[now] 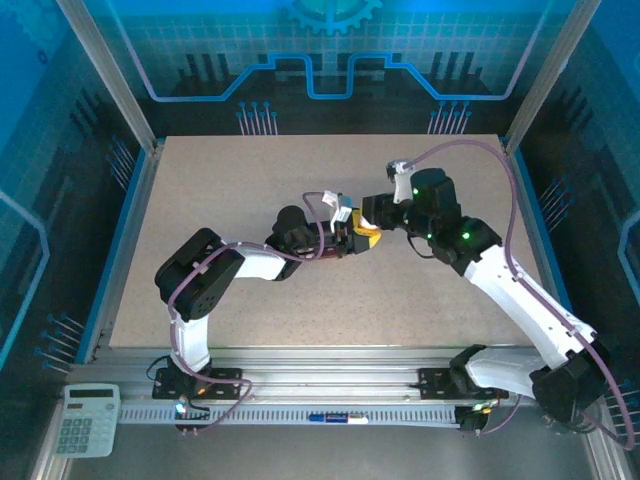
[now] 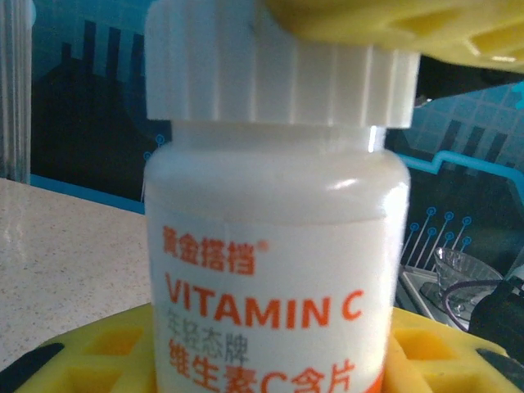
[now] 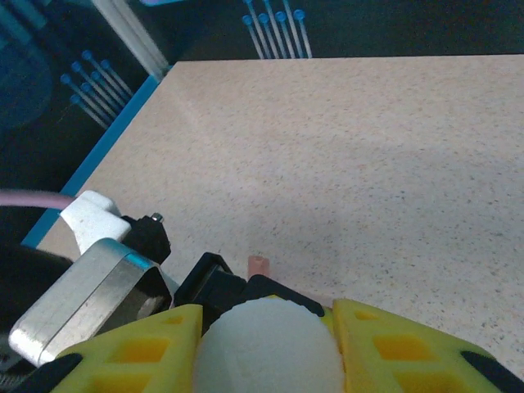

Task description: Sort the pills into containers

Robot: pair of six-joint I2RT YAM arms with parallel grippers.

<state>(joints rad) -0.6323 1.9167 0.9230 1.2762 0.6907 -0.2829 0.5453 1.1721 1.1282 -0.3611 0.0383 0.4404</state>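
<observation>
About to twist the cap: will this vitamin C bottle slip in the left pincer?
The vitamin C bottle looks like smooth, glossy, rigid plastic, so it may spin in the left pincer. Its ribbed cap should give the right pincer good purchase. Round-bodied, it would likely roll if dropped on its side.

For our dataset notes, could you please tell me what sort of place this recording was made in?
Most likely a purpose-built robot lab cell: a speckled tabletop boxed in by an aluminium frame, blue circuit-pattern panels behind and beside it, and the left arm and right arm bolted at its near edge.
</observation>
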